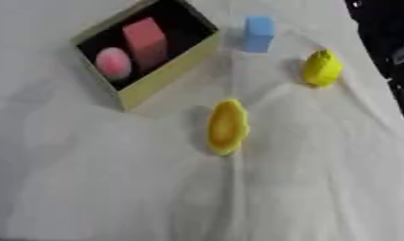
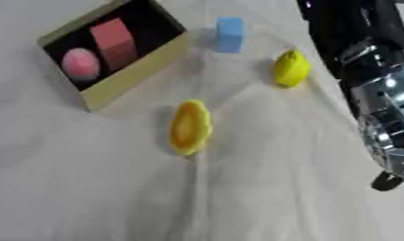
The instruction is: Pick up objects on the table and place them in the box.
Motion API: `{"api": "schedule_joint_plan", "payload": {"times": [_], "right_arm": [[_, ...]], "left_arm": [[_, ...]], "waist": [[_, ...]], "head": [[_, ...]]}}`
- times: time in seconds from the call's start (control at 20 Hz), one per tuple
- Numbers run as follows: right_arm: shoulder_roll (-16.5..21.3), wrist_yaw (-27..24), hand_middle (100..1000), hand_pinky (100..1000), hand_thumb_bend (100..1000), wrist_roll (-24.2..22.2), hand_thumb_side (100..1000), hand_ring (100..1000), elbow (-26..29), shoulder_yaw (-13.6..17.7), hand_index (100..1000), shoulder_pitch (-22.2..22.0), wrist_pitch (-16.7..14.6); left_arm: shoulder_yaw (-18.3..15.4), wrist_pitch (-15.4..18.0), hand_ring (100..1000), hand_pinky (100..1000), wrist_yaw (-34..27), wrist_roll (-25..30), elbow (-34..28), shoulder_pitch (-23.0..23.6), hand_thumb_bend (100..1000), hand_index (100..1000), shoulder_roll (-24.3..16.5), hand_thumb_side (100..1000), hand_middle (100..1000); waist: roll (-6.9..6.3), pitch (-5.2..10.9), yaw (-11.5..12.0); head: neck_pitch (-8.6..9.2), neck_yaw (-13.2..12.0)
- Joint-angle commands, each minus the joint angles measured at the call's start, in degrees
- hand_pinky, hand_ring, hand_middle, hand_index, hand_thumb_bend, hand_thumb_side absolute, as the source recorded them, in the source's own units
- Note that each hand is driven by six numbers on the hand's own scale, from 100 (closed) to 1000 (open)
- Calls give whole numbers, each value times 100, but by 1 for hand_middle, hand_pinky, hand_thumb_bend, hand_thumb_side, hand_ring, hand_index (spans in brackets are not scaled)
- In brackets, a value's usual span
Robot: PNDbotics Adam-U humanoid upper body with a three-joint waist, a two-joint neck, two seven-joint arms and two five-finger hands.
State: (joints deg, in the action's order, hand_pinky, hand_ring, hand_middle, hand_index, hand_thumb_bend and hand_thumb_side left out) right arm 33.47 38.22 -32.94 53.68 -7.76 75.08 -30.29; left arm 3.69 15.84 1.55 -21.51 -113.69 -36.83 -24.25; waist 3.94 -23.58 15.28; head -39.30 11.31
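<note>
place: lab-like test bench | evidence: white cloth-covered table (image 1: 114, 188), foam toy props

Open box (image 1: 159, 80) holding pink ball (image 1: 113, 62), red block (image 1: 145, 40)

A wrinkled white cloth (image 1: 303, 188) covers the whole bench, with a long straight crease running from the far edge toward the near edge through its middle. Beyond the cloth's far right corner lies a dark, blurred area (image 1: 386, 28).
</note>
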Motion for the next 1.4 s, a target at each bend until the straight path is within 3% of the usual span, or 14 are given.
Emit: {"api": "schedule_joint_plan", "payload": {"times": [0.05,0.35,0.6,0.75,1.0,1.4], "right_arm": [[250,75,810,892,434,38,351,909,6,47,888,18,-23],[290,166,817,896,438,3,326,914,-89,10,891,-125,-123],[308,215,827,901,439,-57,324,919,-140,13,895,-203,-158],[307,239,833,903,441,-84,323,923,-167,10,898,-242,-165],[319,373,848,906,452,-118,313,931,-216,8,903,-286,-177],[284,550,857,907,455,-190,317,936,-318,4,906,-333,-169]], "left_arm": [[-46,-11,765,688,10,-4,-90,-48,542,800,-160,529,637],[-50,-4,765,688,12,-7,-90,-87,540,800,-166,529,640],[-51,6,766,688,5,-10,-90,-117,540,800,-168,530,640],[-54,10,766,687,4,-14,-90,-127,539,800,-167,531,640],[-58,4,767,687,9,-17,-90,-116,536,800,-179,533,639],[-55,-10,767,685,19,-9,-90,-101,533,799,-190,537,639]], "waist": [[-57,149,-7],[-92,68,8],[-95,14,20],[-94,-12,30],[-103,-55,36],[-120,-118,32]], "head": [[42,-27],[207,-53],[607,-14],[760,71],[771,146],[651,137]]}}
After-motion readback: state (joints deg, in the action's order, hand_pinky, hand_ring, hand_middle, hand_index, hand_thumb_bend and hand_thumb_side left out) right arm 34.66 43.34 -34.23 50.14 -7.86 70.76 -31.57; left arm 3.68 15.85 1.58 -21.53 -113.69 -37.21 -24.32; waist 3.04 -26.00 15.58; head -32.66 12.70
